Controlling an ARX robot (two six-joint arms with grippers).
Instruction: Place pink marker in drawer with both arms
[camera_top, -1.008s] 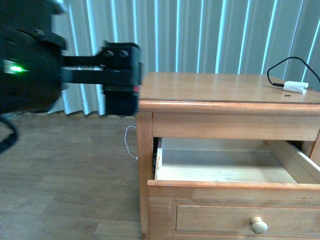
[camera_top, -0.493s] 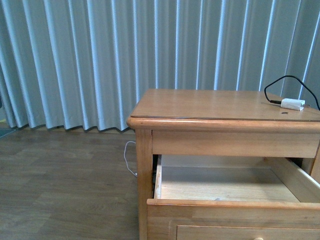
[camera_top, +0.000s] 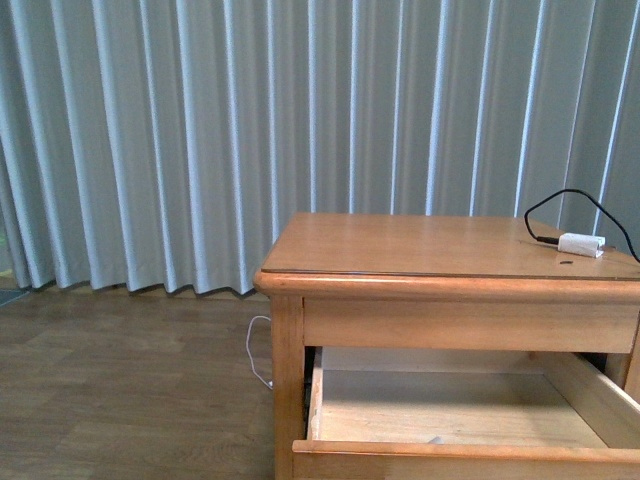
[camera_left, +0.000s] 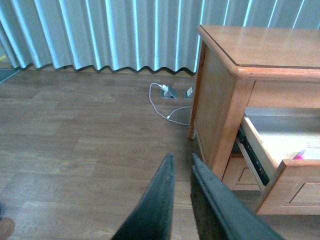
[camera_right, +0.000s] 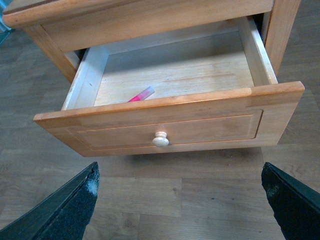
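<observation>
Pale blue pleated curtains (camera_top: 200, 150) and a brown wood-plank floor (camera_top: 120, 380) surround a honey-coloured wooden bedside table (camera_top: 440, 245).

The black left gripper (camera_left: 182, 159) hangs over the floor to one side of the wide honey-coloured wooden drawer (camera_right: 175, 127). Its fingers are almost together and hold nothing. The black right gripper (camera_right: 180, 167) hovers in front of the drawer with its jaws spread wide, also empty.

The drawer is pulled well out. The short bright pink marker (camera_right: 141, 94) lies on the drawer's pale floor, just behind the front panel and roughly in line with the drawer's round wooden knob (camera_right: 160, 139).

The placing looks done, so the main risk is in closing. A hard or off-centre push on the drawer could skew it on its runners, or send the marker rolling inside. A finger could also catch the knob. The small white plug on a black cable (camera_top: 581, 243), on the tabletop above the drawer, could be mistaken for the marker.
</observation>
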